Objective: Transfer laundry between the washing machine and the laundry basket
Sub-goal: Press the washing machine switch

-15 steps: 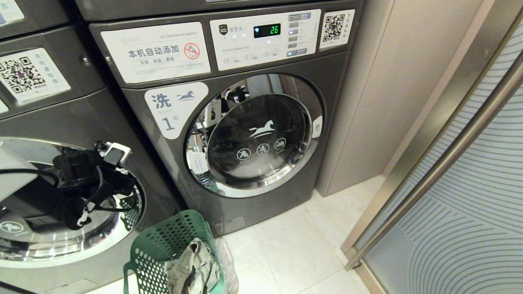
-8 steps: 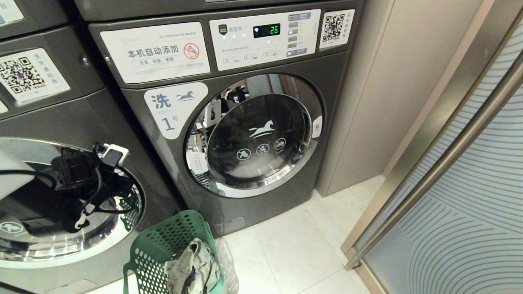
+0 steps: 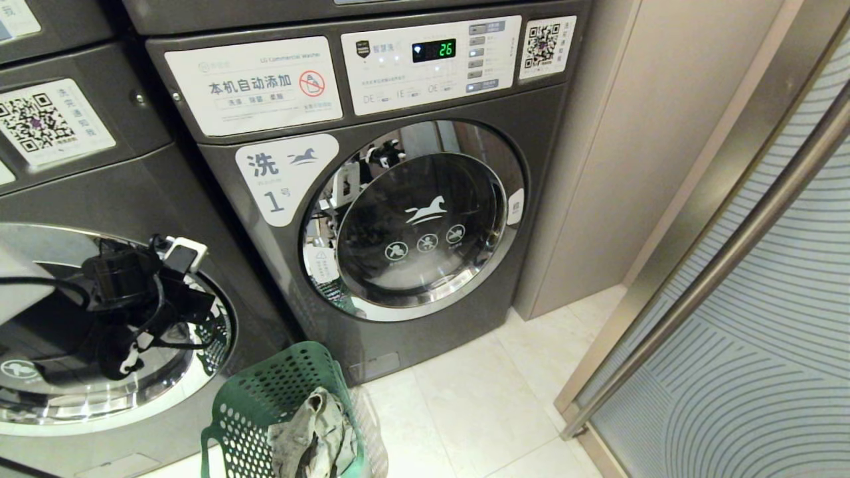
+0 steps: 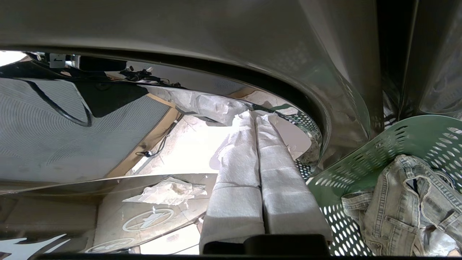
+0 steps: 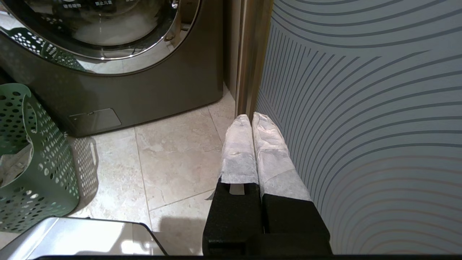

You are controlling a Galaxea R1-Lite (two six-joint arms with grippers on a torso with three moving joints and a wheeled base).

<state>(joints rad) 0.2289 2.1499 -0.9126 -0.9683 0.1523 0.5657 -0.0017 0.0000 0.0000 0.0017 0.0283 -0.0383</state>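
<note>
The laundry point(image 3: 312, 438) lay crumpled inside the laundry basket point(image 3: 265, 392), which stood on the tiled floor point(image 3: 465, 405) just in front of the gap between the two front-loaders, presumably so a short reach could serve either the basket or a drum. In the left wrist view the cloth point(image 4: 400, 202) read as faded denim-like fabric slumped against the basket's perforated wall point(image 4: 346, 169).

The washing machine point(image 3: 99, 199) at the robot's left had its chrome-rimmed door point(image 3: 40, 411) seemingly closed. The left gripper point(image 4: 257, 121) sat against that chrome rim with its padded fingers point(image 4: 234, 180) clenched together on nothing, most likely placed there to work the door at its edge rather than to take cloth; whether the tips touched the rim I could not tell.

The other machine point(image 3: 412, 199), labelled "1", was shut and showed 26 on its display point(image 3: 433, 50).

The right gripper point(image 5: 252, 117) hung parked over the floor beside the patterned glass door point(image 5: 361, 108), its fingers pressed shut and empty.
</note>
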